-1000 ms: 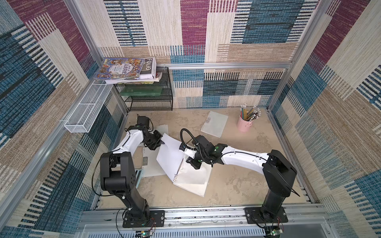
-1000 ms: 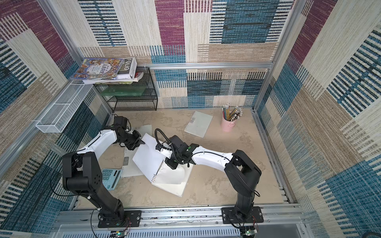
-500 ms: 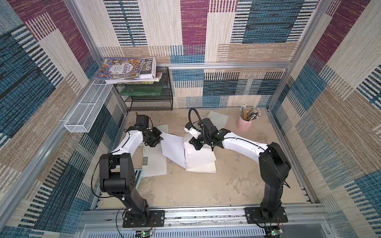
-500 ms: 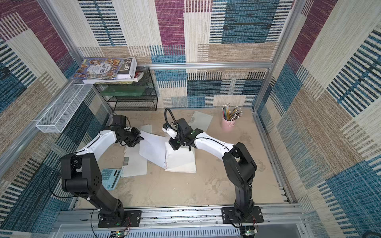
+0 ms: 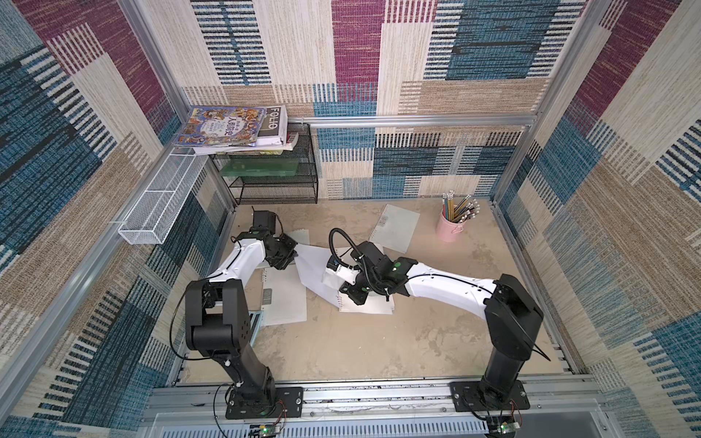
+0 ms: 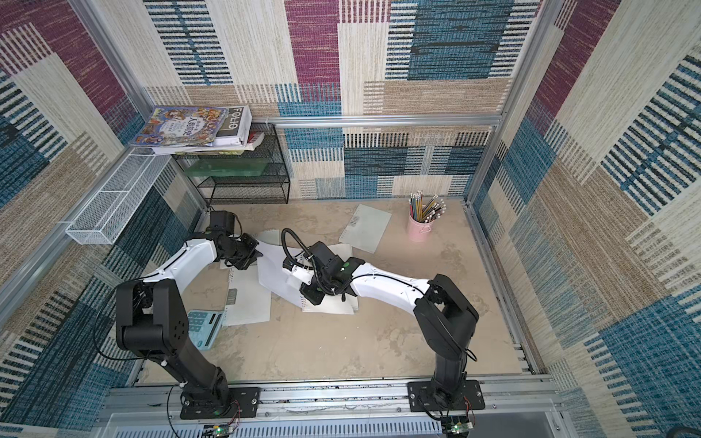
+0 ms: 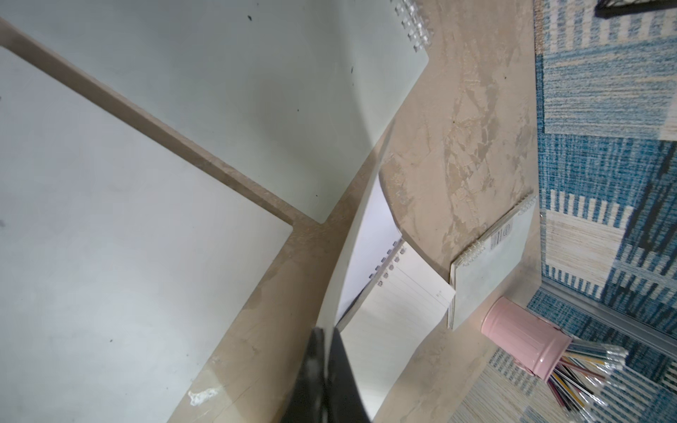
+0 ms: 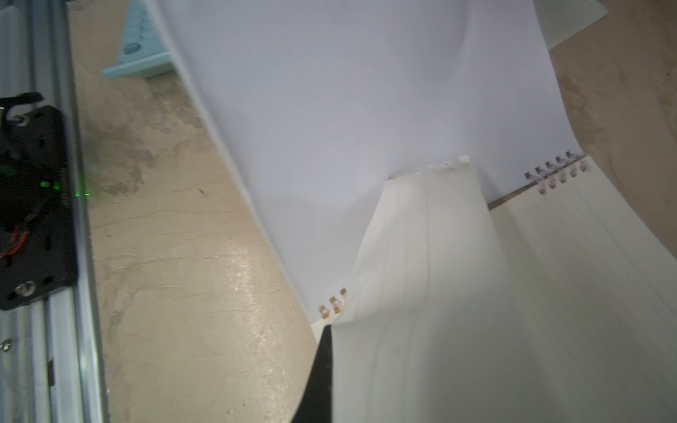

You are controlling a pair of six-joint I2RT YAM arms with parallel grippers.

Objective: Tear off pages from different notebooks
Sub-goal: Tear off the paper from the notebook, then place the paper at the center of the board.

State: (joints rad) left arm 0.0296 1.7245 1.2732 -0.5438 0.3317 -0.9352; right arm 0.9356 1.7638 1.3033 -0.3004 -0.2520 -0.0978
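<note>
Currently, closed notebook [image 5: 284, 299]: flat on the table, label up, just front of the left arm's wrist and not part of this pull
Left gripper [image 7: 326, 351]: pinched tight on the edge of the turned-back sheet [image 5: 313, 273]; whether that sheet is a cover or a leaf cannot be told
Turned-back sheet: stretched from the left gripper across to the binding, lifted off the table, acting as the anchor
Open notebook [image 5: 366, 305]: near the middle of the table, between the two grippers, lined pages facing up
Spiral [image 8: 553, 172]: its long axis runs roughly front to back in the top views, crosswise to the line joining the grippers
Page [image 8: 421, 274]: lined and cream, its ragged hole edge already off the rings along the middle stretch; whether the corner by the near rings is free is hidden
Right gripper [image 8: 328, 366]: clamped on the page's near edge, only one finger showing, and just to the right of the spiral
Nearer arm: the right, almost over the binding; the left holds well off to the other side
Deciding relation: the binding lies to the left of the right gripper, so the pull probably has to go rightward, across the spiral's axis
Far notebook [image 5: 396, 227]: closed, near the back, almost touching the open one
</note>
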